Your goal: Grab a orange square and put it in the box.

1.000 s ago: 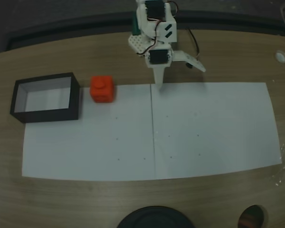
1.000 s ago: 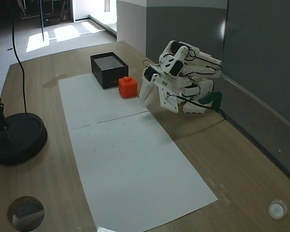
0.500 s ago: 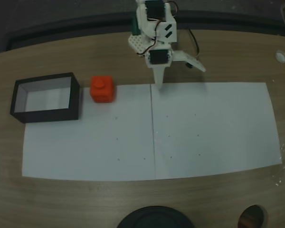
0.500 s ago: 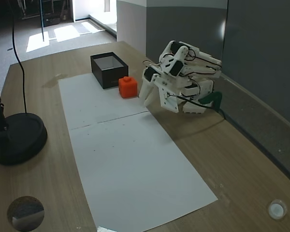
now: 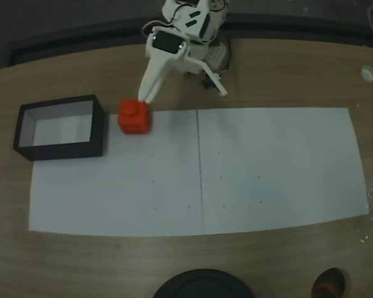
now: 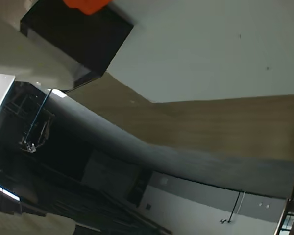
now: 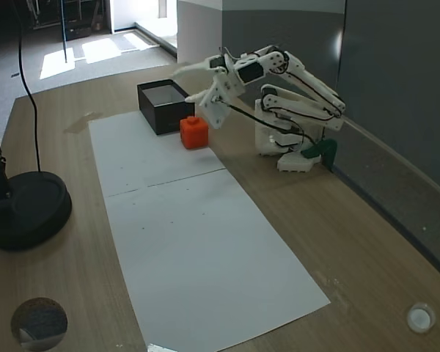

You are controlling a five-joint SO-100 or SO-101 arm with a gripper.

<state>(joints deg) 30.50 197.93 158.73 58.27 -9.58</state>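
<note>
Just beside the box (image 5: 62, 127), studded orange square (image 5: 134, 117), gripper (image 5: 180, 92) spread wide above it

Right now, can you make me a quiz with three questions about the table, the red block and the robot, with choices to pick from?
1. Where is the orange block?
A. inside the box
B. on the white paper beside the box
C. in the gripper

2. What colour are the outside walls of the box?
A. black
B. blue
C. yellow

3. What is the gripper doing?
A. holding the block
B. resting in the box
C. open, holding nothing

Answers: 1 B, the block sits on the paper just right of the box in a fixed view. 2 A, the walls are black around a pale inside. 3 C, its two fingers are spread wide apart and the block stands free on the paper.
</note>
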